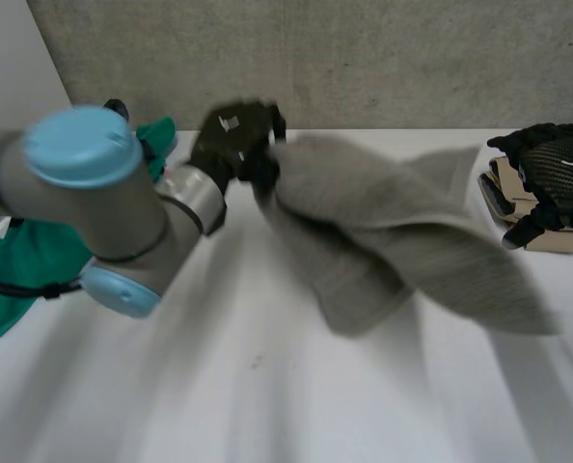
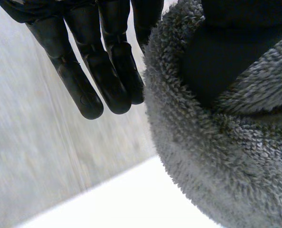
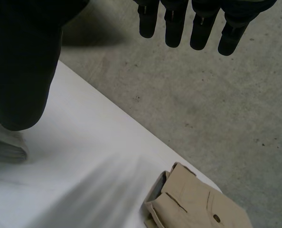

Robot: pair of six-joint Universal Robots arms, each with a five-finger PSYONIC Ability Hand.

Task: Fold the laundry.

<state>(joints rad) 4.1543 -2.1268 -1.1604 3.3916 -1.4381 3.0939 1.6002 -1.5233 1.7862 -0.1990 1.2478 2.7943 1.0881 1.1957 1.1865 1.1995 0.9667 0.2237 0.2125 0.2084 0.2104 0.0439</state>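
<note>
A little left of the middle of the white table (image 1: 267,405), the left hand (image 1: 233,145) held the grey towel (image 1: 393,241) by one end. Some of its fingers (image 2: 108,71) hung straight and close together beside the towel. A dark part of the hand, likely the thumb, sat tucked in a fold of the fluffy cloth, so it looked like a pinch. The rest of the towel stretched to the right across the middle of the table, bunched and not flat; I could not tell if it touched the table. The right hand (image 1: 552,169) was at the far right, apart from the towel, with its fingers (image 3: 193,23) straight and a little spread, holding nothing. Under it lay folded tan trousers (image 3: 202,204) by the table edge. A green cloth (image 1: 26,260) lay at the left, by the left arm. To do this step well, the towel should be laid down flat first. The right hand should take the other end, so both hands can pull it smooth. The pinch must be tight, or the towel may slip and crumple.
</note>
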